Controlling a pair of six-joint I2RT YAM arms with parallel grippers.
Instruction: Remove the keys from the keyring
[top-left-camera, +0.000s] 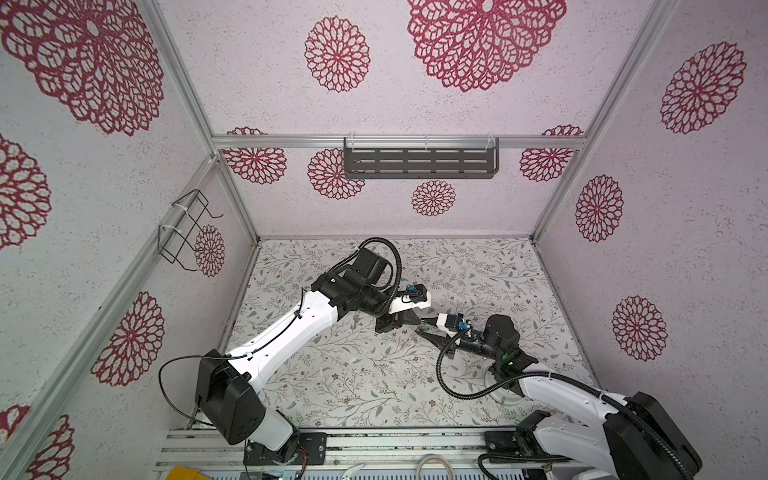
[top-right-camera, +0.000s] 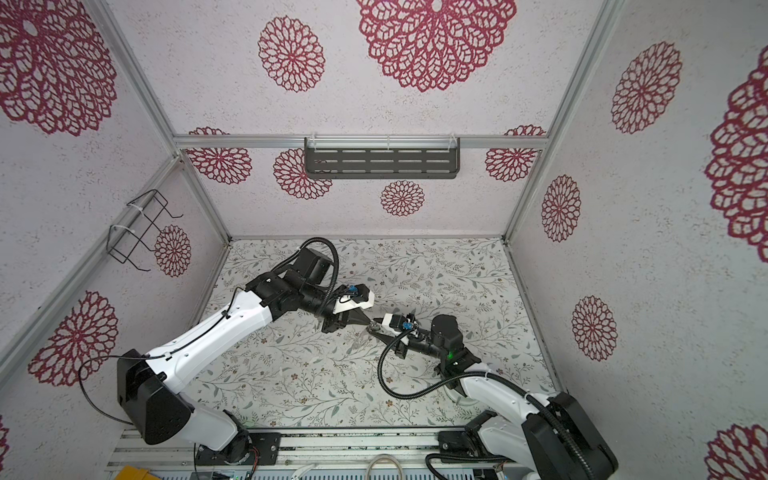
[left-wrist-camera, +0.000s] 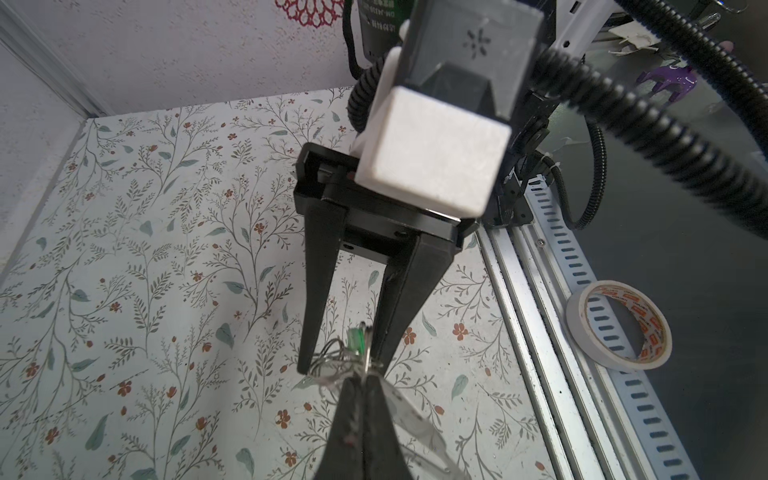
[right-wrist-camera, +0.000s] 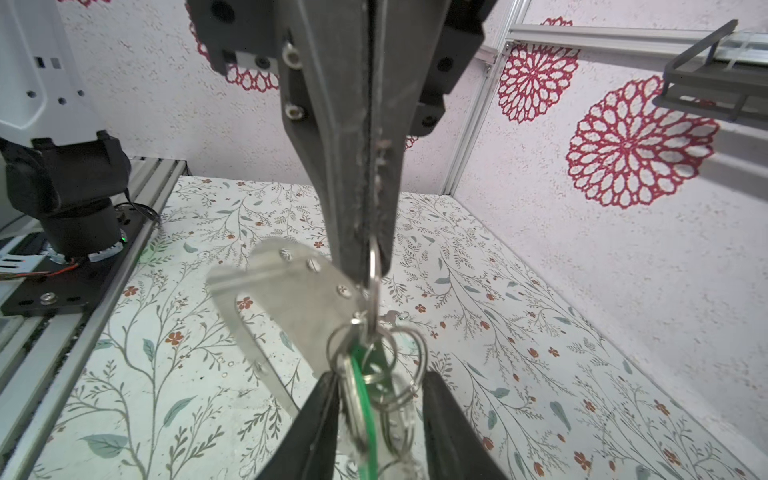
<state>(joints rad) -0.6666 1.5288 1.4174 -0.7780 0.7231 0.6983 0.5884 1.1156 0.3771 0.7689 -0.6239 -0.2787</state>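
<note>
The left gripper (right-wrist-camera: 371, 259) is clamped tight on a split ring (right-wrist-camera: 375, 286) at its very tips. The flat metal keyring (right-wrist-camera: 291, 291) hangs from that ring just beside the left gripper's tips. The keys (right-wrist-camera: 376, 365), with their green tag (right-wrist-camera: 368, 399), dangle just past those tips between the parted jaws of the right gripper (right-wrist-camera: 380, 376).

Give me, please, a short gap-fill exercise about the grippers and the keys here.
The left gripper is ____ on a metal ring joined to the keyring.
The keys sit ____ the open jaws of the right gripper.
One key's tag is bright ____.
Missing words: shut, between, green.
</note>
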